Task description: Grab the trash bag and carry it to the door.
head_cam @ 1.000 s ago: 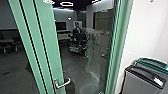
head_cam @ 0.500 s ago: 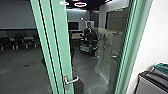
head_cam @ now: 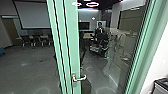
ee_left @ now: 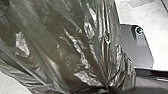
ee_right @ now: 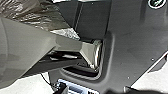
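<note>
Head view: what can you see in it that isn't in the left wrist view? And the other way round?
Head view: a green door with a handle, a person, chairs and a big pale screen.
Left wrist view: a shiny, crinkly bag and the robot's own grey plate.
Both: what looks like floor, dark in the head view, pale in the left wrist view.
</note>
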`<state>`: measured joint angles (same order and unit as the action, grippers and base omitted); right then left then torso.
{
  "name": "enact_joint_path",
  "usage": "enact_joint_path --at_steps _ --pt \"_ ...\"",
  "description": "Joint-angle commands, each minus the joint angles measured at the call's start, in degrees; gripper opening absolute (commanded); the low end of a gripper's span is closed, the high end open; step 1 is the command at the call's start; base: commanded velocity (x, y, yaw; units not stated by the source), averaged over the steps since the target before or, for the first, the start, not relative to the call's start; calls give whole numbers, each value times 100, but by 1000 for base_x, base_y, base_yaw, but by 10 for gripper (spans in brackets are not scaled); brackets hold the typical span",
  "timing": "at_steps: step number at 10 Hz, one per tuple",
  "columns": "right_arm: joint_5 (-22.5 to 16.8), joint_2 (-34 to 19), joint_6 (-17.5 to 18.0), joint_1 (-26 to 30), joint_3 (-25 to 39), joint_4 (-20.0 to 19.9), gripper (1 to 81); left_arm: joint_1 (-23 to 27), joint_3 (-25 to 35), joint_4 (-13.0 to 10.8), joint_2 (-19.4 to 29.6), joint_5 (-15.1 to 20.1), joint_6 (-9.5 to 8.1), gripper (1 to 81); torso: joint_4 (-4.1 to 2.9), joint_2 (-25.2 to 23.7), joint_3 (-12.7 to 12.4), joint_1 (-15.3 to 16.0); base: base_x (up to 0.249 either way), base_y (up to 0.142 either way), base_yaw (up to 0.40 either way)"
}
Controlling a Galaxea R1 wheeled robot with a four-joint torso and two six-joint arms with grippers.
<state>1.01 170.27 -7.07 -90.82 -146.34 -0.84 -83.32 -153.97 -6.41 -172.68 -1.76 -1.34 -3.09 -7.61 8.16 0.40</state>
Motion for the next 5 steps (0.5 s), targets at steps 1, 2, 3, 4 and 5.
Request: enact_joint_path --at_steps 1,2,3,4,5 --pt "-330 28 -22 208 71 49 811 303 16 -88 14 290 46 10 0 0 0 0 0 0 306" --pt "-330 28 -22 217 62 49 811 294 16 -79 23 290 46 10 0 0 -2 0 0 0 306" --pt "-330 28 -22 217 62 49 811 294 16 -79 40 290 46 10 0 0 0 0 0 0 306" --pt "-330 28 -22 217 62 49 811 294 16 -88 49 281 46 10 0 0 0 0 0 0 306" --pt "-330 28 -22 208 62 49 811 294 16 -88 49 290 46 10 0 0 -2 0 0 0 306"
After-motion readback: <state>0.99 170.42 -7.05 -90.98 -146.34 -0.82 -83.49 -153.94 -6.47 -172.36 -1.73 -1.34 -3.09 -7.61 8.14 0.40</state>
